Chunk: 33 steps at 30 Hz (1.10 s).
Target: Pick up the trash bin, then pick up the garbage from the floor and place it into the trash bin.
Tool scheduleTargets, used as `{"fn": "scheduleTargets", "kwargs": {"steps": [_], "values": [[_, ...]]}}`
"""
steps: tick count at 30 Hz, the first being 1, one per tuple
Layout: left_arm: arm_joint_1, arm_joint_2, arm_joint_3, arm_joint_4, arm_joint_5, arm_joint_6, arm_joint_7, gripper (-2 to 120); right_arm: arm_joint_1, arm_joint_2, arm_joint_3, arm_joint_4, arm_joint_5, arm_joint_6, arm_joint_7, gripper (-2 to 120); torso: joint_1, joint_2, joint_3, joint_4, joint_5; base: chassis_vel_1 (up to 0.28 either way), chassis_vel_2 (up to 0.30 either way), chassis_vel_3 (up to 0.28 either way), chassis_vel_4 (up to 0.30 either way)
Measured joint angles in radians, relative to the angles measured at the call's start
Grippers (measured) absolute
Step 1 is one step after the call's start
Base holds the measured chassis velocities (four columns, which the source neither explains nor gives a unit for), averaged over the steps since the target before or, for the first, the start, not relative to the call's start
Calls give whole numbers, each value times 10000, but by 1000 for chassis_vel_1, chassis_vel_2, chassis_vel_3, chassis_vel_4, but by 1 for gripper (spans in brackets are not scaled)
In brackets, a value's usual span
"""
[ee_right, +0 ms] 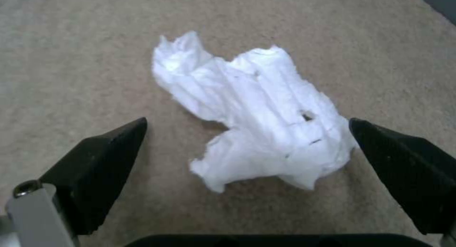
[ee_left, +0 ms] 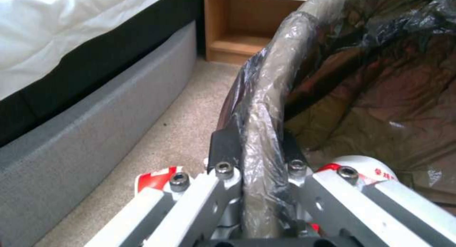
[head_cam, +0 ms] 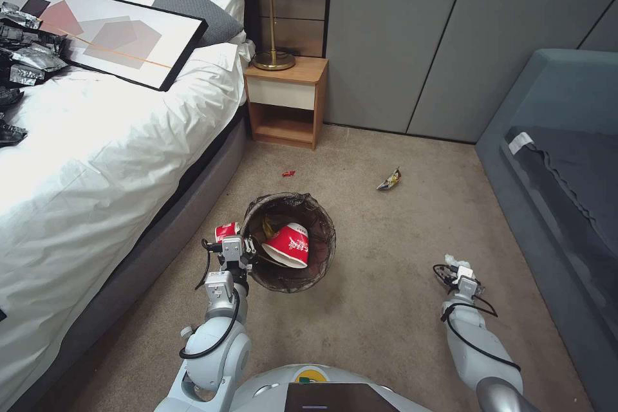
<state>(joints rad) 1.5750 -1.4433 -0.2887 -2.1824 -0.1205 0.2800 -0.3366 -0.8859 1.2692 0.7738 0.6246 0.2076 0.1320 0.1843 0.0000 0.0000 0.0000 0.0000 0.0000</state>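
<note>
Between the spread fingers of the right end effector [ee_right: 247, 147] lies the tissue [ee_right: 256, 115], ready for pinching; left end effector [ee_left: 256, 147] clamps the bin [head_cam: 290, 241] rim, keeping it nearby.

The left arm reaches forward and low on the robot's left, its wrist level; the left gripper [head_cam: 239, 251] has its black fingers [ee_left: 223, 149] clamped to either side of the trash bin [head_cam: 290, 241] rim, one outside and one inside. The right arm stretches forward and down on the right, elbow bent, cable looped round the wrist; the right gripper [head_cam: 462, 270] points downward with its fingers [ee_right: 102, 168] spread wide, just above the white crumpled tissue [ee_right: 256, 111].
</note>
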Motion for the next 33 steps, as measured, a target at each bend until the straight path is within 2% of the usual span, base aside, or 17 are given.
{"fn": "scheduleTargets", "kwargs": {"steps": [10, 14, 15, 17, 19, 20, 24, 27, 29, 31, 33], "values": [[9, 3, 12, 1, 20, -6, 0, 3, 395, -64, -39, -528, 116, -105, 86, 100, 0, 0, 0, 0, -2, 0, 0, 0, 0], [9, 6, 9, 10, 20, -7, 0, 3, 425, -59, -61, -598, 116, -69, 30, 93, 0, 0, -2, 1, -3, 0, 0, 0, 0], [11, 8, 9, 19, 21, -8, 0, 3, 425, -48, -78, -610, 116, -38, 2, 88, 0, 0, -2, 0, -4, 0, 0, 0, 0], [11, 8, 12, 23, 21, -9, 0, 3, 425, -41, -82, -617, 116, -25, -2, 86, 0, 1, -2, 1, -4, 0, 0, 0, 0], [12, 11, 25, 34, 24, -11, 0, 3, 391, -11, -104, -624, 111, 25, -20, 73, 0, 1, -2, 1, -5, 0, 0, 0, 0], [12, 11, 25, 34, 24, -11, 0, 3, 391, -11, -104, -624, 111, 25, -20, 73, 0, 1, -2, 1, -5, 0, 0, 0, 0], [15, 32, 46, 39, 26, -12, 0, 3, 337, 19, -114, -643, 84, 76, -41, 57, 0, 1, -2, 3, -1, 0, 0, 0, 0], [15, 36, 45, 38, 26, -12, 0, 3, 327, 23, -115, -645, 70, 80, -44, 50, 0, 1, -2, 4, 0, 0, 0, 0, 0], [15, 43, 50, 38, 26, -12, 0, 3, 302, 27, -117, -645, 56, 92, -53, 39, -1, 1, -2, 7, 3, 0, 0, 0, 0], [15, 44, 55, 38, 26, -13, 0, 3, 300, 27, -118, -649, 55, 96, -55, 37, -1, 1, -2, 8, 4, 0, 0, 0, 0], [15, 45, 63, 37, 26, -13, 0, 3, 288, 23, -112, -654, 54, 106, -54, 24, 0, 1, -1, 6, 4, 0, 0, 0, 0]]}}
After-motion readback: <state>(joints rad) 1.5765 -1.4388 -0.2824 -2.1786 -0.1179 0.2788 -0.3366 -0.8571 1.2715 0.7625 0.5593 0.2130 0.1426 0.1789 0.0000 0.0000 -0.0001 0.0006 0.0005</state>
